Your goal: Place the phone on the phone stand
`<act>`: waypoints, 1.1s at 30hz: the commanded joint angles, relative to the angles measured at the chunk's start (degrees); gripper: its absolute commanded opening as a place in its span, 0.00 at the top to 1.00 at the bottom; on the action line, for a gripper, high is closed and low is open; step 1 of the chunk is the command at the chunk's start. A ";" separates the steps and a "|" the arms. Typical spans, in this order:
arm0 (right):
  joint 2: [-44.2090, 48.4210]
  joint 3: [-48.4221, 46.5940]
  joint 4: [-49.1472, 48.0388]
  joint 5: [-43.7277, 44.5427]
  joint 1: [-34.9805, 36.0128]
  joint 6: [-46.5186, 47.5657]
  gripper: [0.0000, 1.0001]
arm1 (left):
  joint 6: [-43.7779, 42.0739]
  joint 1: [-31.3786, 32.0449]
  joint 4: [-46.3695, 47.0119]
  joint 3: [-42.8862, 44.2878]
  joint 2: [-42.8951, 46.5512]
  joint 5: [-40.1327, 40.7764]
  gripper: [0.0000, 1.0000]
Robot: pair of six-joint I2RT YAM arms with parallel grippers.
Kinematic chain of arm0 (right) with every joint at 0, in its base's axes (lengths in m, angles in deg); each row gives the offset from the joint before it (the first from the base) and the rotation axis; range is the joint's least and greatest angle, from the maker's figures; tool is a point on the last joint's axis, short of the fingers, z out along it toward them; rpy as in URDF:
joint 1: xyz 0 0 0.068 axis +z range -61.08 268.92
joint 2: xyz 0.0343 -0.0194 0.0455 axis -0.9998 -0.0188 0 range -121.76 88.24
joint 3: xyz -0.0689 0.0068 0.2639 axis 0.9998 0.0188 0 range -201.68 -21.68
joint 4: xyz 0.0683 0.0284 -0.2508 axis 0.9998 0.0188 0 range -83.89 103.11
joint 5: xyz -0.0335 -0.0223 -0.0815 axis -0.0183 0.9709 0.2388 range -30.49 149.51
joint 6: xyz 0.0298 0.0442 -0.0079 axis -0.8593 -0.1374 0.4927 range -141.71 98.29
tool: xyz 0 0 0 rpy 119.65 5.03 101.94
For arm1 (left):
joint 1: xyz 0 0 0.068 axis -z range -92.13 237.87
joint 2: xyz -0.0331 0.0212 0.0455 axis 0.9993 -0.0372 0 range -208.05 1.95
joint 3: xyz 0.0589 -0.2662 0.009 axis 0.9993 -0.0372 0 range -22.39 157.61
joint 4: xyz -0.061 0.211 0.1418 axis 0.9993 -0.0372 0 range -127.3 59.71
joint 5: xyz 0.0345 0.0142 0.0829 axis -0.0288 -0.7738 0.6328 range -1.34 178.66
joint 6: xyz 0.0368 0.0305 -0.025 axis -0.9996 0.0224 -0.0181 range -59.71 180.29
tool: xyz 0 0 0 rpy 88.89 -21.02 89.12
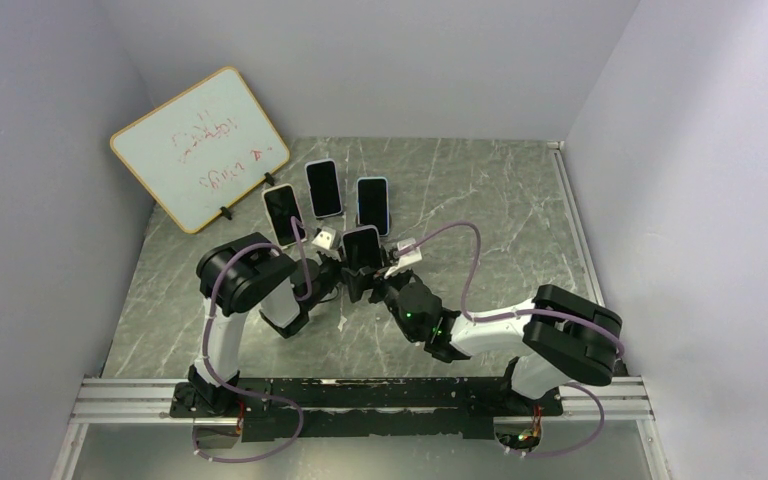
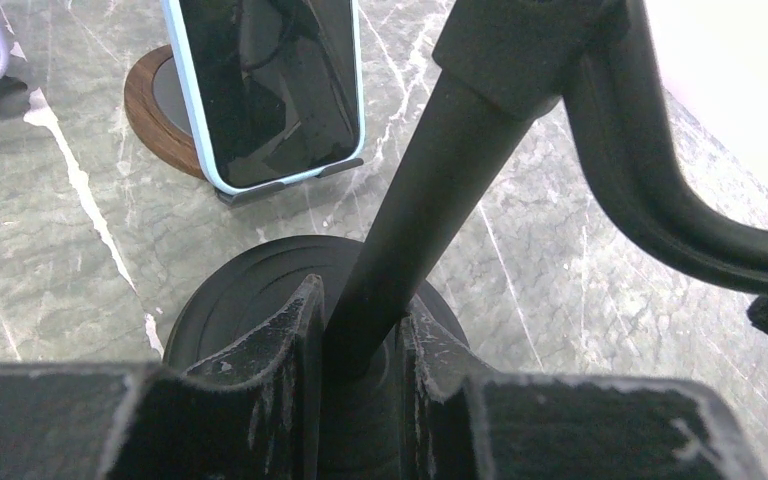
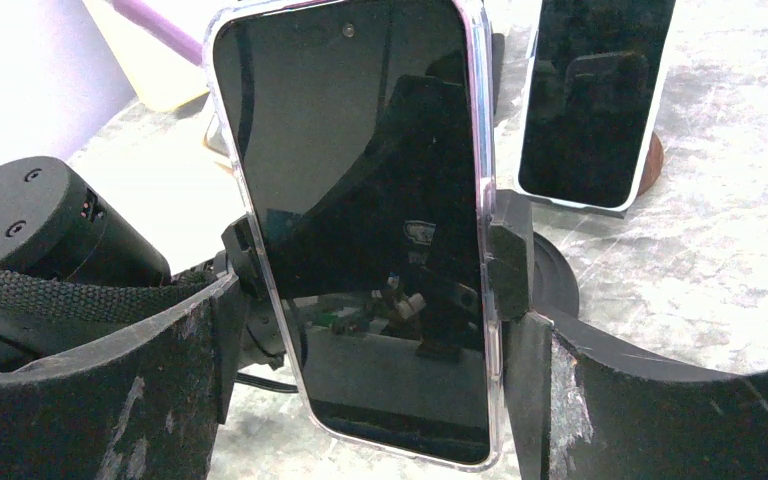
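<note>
**Phone upright at the stand, pole pinched**

From above, the phone (image 1: 362, 247) is seen upright near the table's middle, between the left gripper (image 1: 328, 272) and the right gripper (image 1: 385, 282).

At the left wrist, the phone stand (image 2: 430, 190) is pinched at its pole by narrowed jaws.

At the right wrist, the jaws are spread wide beside the phone's long edges, with both edges gripped.

The glass is judged stiff, slick and fragile, so the cased edges are best gripped.
</note>
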 commanded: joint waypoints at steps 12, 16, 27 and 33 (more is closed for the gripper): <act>0.02 2.16 -1.39 10.88 -3.02 2.95 0.73 | 4.50 0.93 15.80 -7.22 -6.75 0.23 0.95; 1.34 1.70 -0.73 6.73 -2.92 6.98 0.35 | 3.62 0.92 14.61 -7.06 -5.94 -0.13 0.95; 15.73 8.12 -0.47 -3.79 -2.89 12.46 0.00 | 1.89 0.66 10.68 -4.81 -5.25 -4.32 0.95; 25.59 10.88 7.85 -10.18 -2.56 11.26 0.00 | 1.58 0.47 9.34 -3.34 -6.11 -6.62 0.95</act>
